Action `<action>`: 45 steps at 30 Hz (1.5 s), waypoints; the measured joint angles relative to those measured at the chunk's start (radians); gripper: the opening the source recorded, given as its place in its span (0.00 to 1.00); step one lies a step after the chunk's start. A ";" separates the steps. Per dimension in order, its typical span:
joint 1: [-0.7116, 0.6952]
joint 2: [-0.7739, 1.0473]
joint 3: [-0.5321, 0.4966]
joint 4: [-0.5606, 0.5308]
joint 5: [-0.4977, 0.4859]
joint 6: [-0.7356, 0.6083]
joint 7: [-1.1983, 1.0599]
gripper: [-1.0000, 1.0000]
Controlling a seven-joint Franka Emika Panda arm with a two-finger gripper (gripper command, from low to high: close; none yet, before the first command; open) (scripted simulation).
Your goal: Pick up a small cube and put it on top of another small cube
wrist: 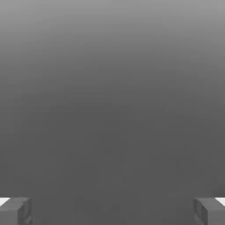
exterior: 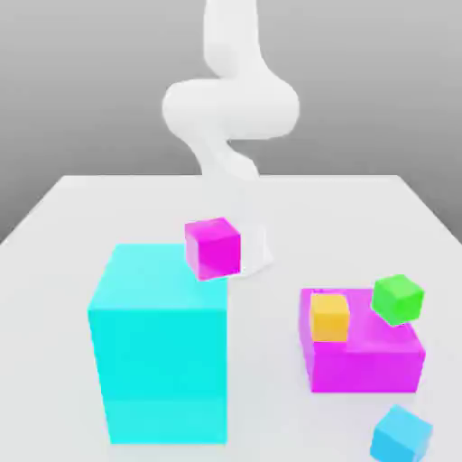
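Several small cubes lie in the exterior view. A magenta cube (exterior: 214, 247) sits at the far right corner of a tall cyan block (exterior: 159, 361); whether it rests on it or stands behind it I cannot tell. An orange cube (exterior: 330, 317) stands on a low magenta block (exterior: 365, 365). Beside it, at that block's far right corner, a green cube (exterior: 398, 300) sits tilted. A blue cube (exterior: 402, 435) lies on the table at the front right. In the hand view my gripper (wrist: 112, 212) is open, its fingertips (wrist: 15, 211) wide apart with only grey background between them.
The white arm (exterior: 230, 108) rises at the back of the white table (exterior: 72, 226), behind the magenta cube. The tall cyan block takes up the front left and the low magenta block the right.
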 joint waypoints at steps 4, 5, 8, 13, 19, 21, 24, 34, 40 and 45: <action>0.034 0.151 0.020 0.000 -0.007 0.045 -0.044 0.50; 0.041 0.187 0.026 0.000 -0.009 0.056 -0.055 0.50; 0.064 0.296 0.043 0.000 -0.015 0.089 -0.086 0.50; 0.100 0.477 0.073 -0.001 -0.028 0.144 -0.136 0.50; 0.154 0.695 0.110 -0.001 -0.053 0.209 -0.190 0.50; 0.173 0.768 0.117 -0.001 -0.063 0.230 -0.206 0.50; 0.191 0.877 0.130 -0.001 -0.080 0.263 -0.230 0.50; 0.258 1.202 0.115 0.030 -0.154 0.429 -0.235 0.00; 0.259 1.209 0.114 0.031 -0.157 0.434 -0.233 0.00; 0.231 1.053 0.142 -0.002 -0.112 0.311 -0.267 0.00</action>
